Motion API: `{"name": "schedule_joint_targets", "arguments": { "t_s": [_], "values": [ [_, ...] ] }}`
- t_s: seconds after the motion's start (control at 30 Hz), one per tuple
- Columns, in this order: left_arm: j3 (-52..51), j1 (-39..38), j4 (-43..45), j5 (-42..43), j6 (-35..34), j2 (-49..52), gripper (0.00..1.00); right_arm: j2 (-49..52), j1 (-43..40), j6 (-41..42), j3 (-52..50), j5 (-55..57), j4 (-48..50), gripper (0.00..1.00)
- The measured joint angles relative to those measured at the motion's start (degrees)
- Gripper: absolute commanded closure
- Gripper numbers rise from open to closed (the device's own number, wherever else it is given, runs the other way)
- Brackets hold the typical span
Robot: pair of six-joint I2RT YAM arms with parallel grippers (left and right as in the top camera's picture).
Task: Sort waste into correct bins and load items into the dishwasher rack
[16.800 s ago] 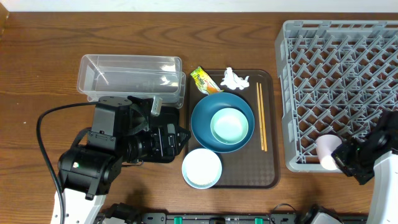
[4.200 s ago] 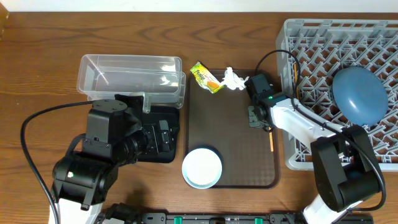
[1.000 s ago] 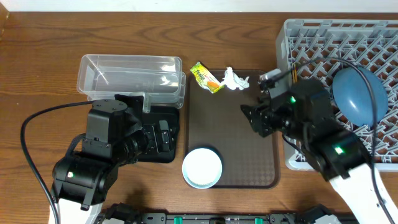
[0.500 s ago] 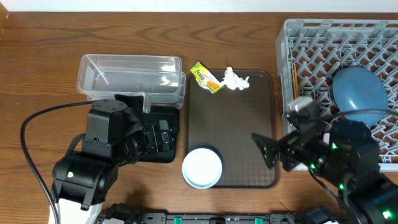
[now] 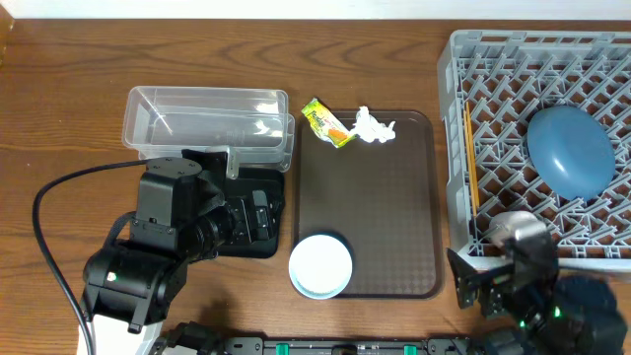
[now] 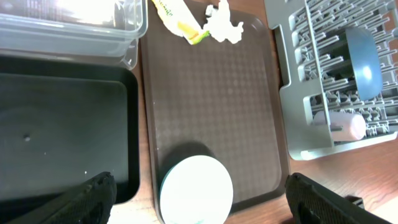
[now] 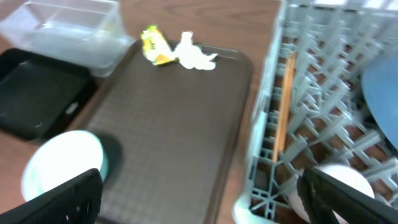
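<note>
white bowl point(image 5: 320, 266) sits at the lower left corner of the brown tray point(image 5: 394, 227), low in the middle of the overhead frame, the only dish we see outside the rack point(image 5: 493, 59). it is round, pale and glossy, mouth up, and looks empty. we judge it rigid, fairly light, slick and easy to chip, so the sound hold is a pinch on the rim, one finger inside the wall and one outside, not a squeeze across its width. left tool point(image 6: 200, 186) hangs over the black tray, spread wide with nothing held. right tool point(image 7: 200, 180), at the lower right of the overhead frame, is also spread and empty. at the tray's upper edge lie the snack wrapper point(image 5: 325, 124) and the crumpled tissue point(image 5: 372, 126), just beside each other, both likely soft and near weightless. in the rack at right, the dark-blue bowl-plate point(image 5: 570, 153) leans among the pegs, the chopsticks point(image 5: 470, 163) lie along the left side and the pink cup point(image 6: 339, 124) rests near the lower edge. clear tub point(image 5: 207, 118) and black tray point(image 6: 62, 137) wait on the table point(image 5: 59, 99) at left.
</note>
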Motion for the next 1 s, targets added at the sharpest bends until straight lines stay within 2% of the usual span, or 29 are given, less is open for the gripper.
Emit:
{"name": "schedule_joint_targets", "arguments": {
  "t_s": [0.27, 0.67, 0.9, 1.0],
  "values": [
    [0.0, 0.0, 0.0, 0.0, 0.0, 0.0, 0.11, -16.6, -8.9, -0.1, -15.4, -2.4, 1.3, 0.01],
    [0.0, 0.0, 0.0, 0.0, 0.0, 0.0, 0.11, -17.0, -10.7, -3.1, -35.6, -6.9, 28.1, 0.01],
    [0.0, 0.0, 0.0, 0.0, 0.0, 0.0, 0.11, -17.0, -10.8, -3.1, -37.0, -5.7, 33.1, 0.01],
    [0.0, 0.0, 0.0, 0.0, 0.0, 0.0, 0.11, -17.0, -10.8, -3.1, -38.6, -4.8, 41.0, 0.01]
  ]
}}
